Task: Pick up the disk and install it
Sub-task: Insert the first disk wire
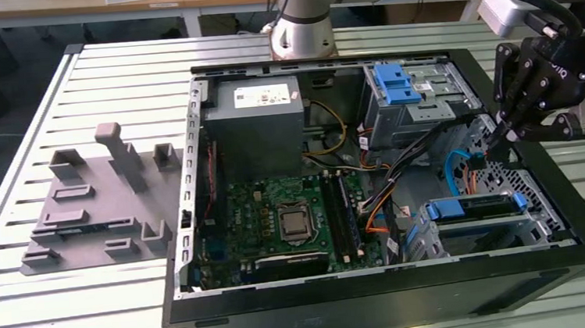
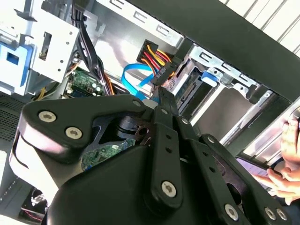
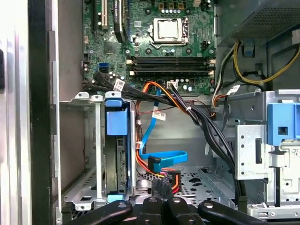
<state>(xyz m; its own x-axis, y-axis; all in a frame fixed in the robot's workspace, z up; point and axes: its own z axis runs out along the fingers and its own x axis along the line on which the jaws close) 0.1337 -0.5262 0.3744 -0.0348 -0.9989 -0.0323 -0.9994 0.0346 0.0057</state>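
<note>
The disk (image 1: 471, 207) sits in the drive bay at the case's front corner, on the exterior view's right, its blue frame and tab showing. In the first wrist view the disk (image 3: 116, 154) stands edge-on in the metal bay. My gripper (image 1: 503, 138) hangs inside the case beside the side wall, a little behind that bay. Its fingertips (image 2: 158, 93) are closed on nothing, near a black power connector (image 2: 164, 75) with yellow, red and black wires. In the first wrist view my gripper (image 3: 161, 190) is next to a blue data cable (image 3: 164, 157), a short way from the disk.
The open black computer case (image 1: 387, 297) lies on a slatted table. It holds a motherboard (image 1: 287, 219), a grey power supply box (image 1: 258, 123) and an upper drive cage (image 1: 411, 84). A grey moulded holder (image 1: 92, 211) lies on the exterior view's left. A hand (image 2: 288, 164) shows outside the case.
</note>
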